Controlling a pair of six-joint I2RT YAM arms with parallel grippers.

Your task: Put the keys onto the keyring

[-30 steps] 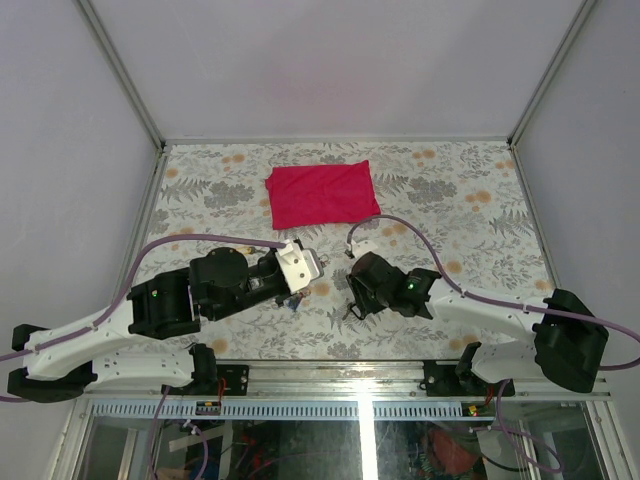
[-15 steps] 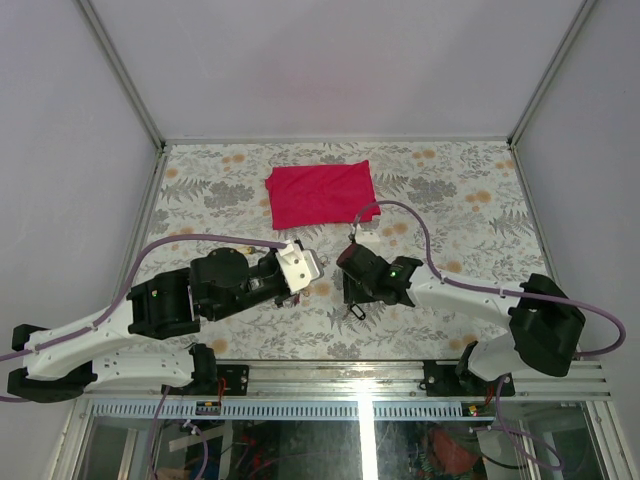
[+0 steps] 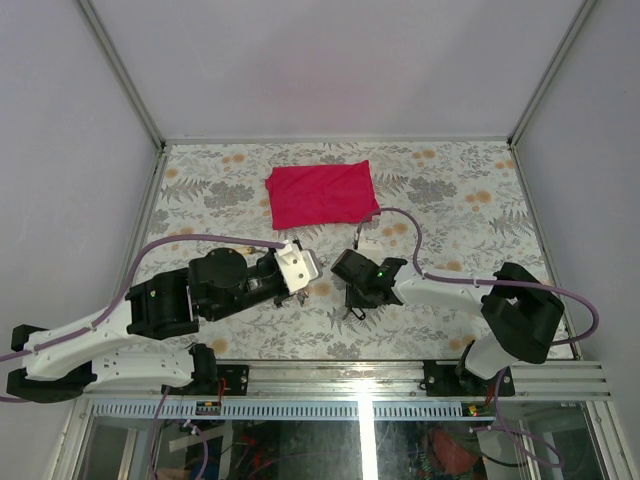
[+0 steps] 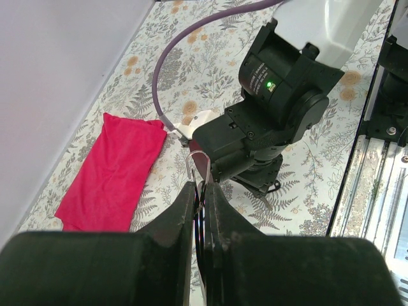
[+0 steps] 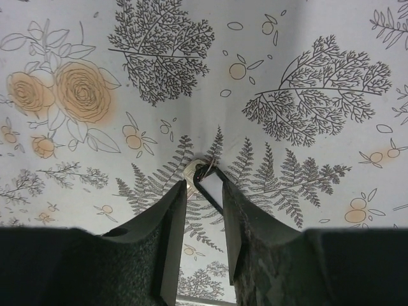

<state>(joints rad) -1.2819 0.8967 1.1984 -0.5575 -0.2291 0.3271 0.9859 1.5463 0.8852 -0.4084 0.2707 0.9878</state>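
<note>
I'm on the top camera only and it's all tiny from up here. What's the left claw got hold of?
Observer: The left wrist view shows the left claw shut on the thin wire keyring, which pokes out past its tips.
Operator: And the right claw, anything in it?
Observer: The right wrist view shows a small key on the table just below the right claw. The jaws stand a little apart, and the key isn't gripped.
</note>
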